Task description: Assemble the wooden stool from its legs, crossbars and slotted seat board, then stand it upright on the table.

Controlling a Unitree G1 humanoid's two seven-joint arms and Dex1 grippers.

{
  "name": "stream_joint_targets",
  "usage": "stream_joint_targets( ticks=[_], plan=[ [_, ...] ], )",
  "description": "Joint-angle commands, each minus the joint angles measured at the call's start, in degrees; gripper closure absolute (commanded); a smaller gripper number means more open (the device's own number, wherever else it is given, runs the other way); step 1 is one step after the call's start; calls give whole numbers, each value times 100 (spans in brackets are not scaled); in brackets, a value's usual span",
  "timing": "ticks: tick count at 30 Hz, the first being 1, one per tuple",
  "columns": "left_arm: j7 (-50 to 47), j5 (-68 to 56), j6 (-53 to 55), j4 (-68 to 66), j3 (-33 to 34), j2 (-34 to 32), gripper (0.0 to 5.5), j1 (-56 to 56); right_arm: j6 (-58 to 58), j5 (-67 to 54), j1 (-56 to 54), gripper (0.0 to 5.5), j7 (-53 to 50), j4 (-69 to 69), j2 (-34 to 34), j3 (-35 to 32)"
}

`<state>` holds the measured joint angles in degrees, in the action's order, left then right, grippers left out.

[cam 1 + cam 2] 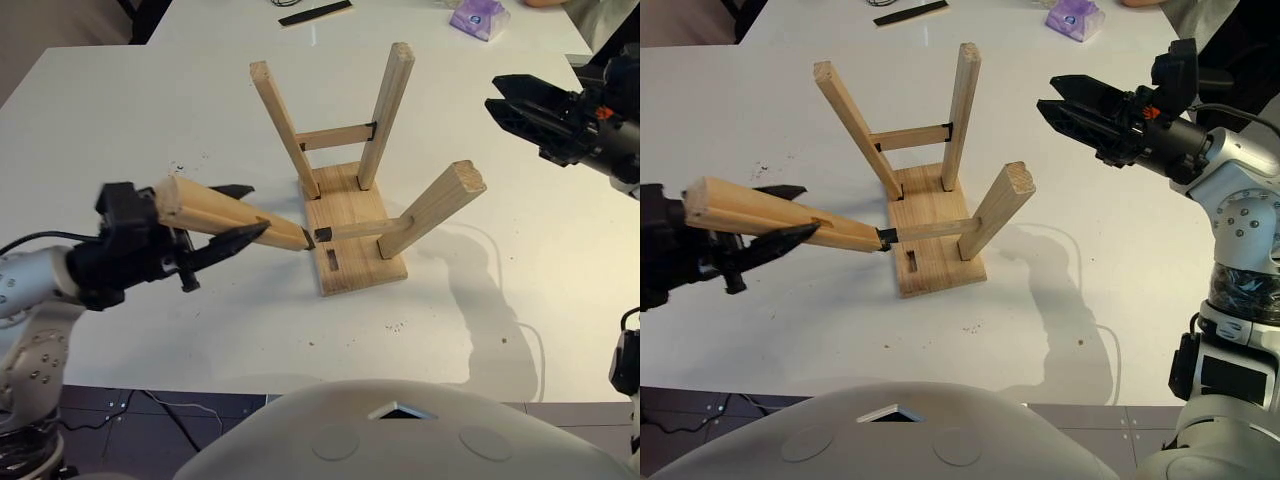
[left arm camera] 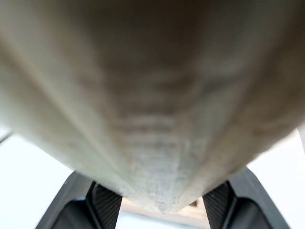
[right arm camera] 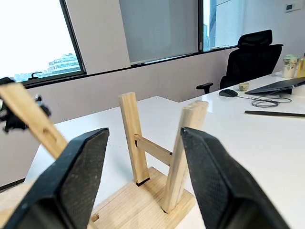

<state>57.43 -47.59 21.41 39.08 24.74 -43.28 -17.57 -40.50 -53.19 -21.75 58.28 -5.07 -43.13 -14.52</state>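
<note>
The slotted seat board [image 1: 345, 208] lies flat on the white table [image 1: 130, 130]. Two legs [image 1: 284, 125] [image 1: 386, 112] stand in its far end, joined by a crossbar [image 1: 335, 137]. A third leg [image 1: 432, 210] leans out to the right over the board's near end. A second crossbar [image 1: 355, 230] juts from it toward the fourth leg [image 1: 275, 232], which points left and is nearly level. My left gripper [image 1: 243, 215] is shut on that fourth leg, seen close up in the left wrist view [image 2: 152, 95]. My right gripper [image 1: 1048, 93] hangs open above the table, right of the stool, its pads [image 3: 81, 181] facing the far legs.
An open slot [image 1: 332, 262] shows in the board's near end. A purple packet [image 1: 478, 18] and a black strip [image 1: 315, 12] lie at the table's far edge. Small wood crumbs [image 1: 397, 325] dot the table. An office chair [image 3: 252, 52] stands behind.
</note>
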Motion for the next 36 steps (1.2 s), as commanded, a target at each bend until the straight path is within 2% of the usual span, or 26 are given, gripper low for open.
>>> stream_joint_targets(
  ticks=[1, 7, 16, 24, 31, 36],
  plan=[
    [197, 500, -407, -420, -683, 373, 346, -141, 26, 108, -191, 273, 123, 44, 18, 71],
    [-22, 638, -720, -467, -1073, 738, 346, -43, 131, 362, -277, 273, 334, 97, 17, 292],
    [-102, 167, -557, -166, -877, 598, 346, 219, 190, 508, -242, 273, 403, 114, 90, 331],
    [-192, 696, -637, -185, -1601, 682, 346, 419, 273, 654, -236, 273, 393, 77, 185, 455],
    [-312, 1140, -790, -533, -1793, 758, 346, 420, 295, 718, -245, 273, 433, 87, 195, 477],
    [-208, 1087, -607, -400, -1978, 548, 346, 320, 302, 710, -199, 273, 383, 25, 225, 451]
  ],
)
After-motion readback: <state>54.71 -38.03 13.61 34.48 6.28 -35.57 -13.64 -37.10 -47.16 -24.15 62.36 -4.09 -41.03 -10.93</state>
